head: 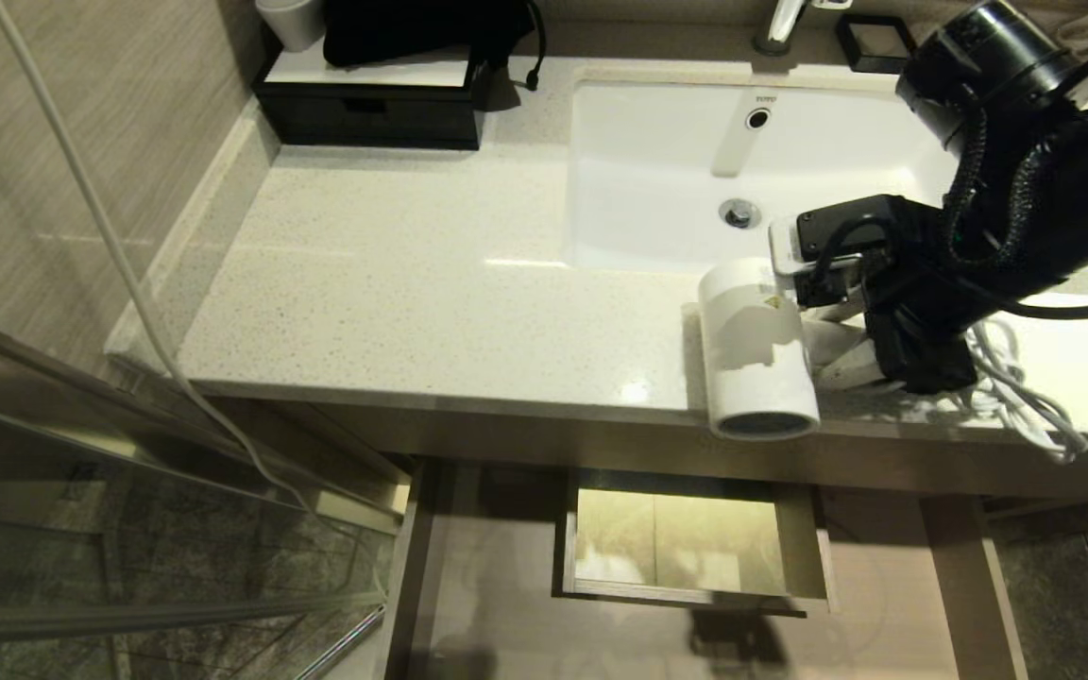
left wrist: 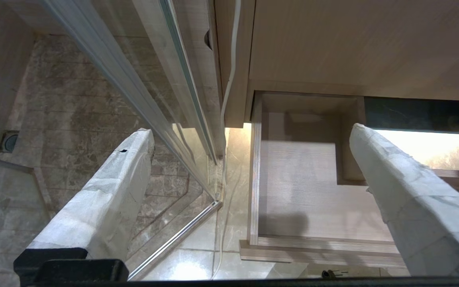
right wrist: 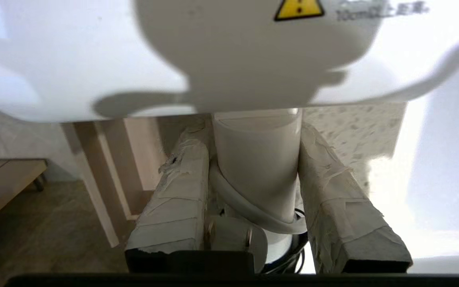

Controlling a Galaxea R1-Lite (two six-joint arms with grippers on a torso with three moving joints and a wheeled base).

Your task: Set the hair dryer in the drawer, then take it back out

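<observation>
The white hair dryer [head: 752,359] hangs at the front edge of the counter [head: 412,283], its barrel pointing out over the edge. My right gripper [head: 825,354] is shut on its handle [right wrist: 257,167], which sits between the taped fingers [right wrist: 181,191]. Its bundled white cord [head: 1016,387] trails behind on the counter, and the plug [right wrist: 233,239] lies by the handle's base. Below the counter the wood-grain drawer [head: 497,567] stands pulled open, with a boxed cut-out [head: 686,538] in it. My left gripper [left wrist: 249,133] hangs open above the drawer's [left wrist: 305,187] left side and the floor, holding nothing.
A white sink basin [head: 752,170] with a faucet [head: 780,24] lies behind the dryer. A black box [head: 374,104] stands at the counter's back left. A glass shower door [head: 128,529] and a thin white cable [head: 128,283] run along the left.
</observation>
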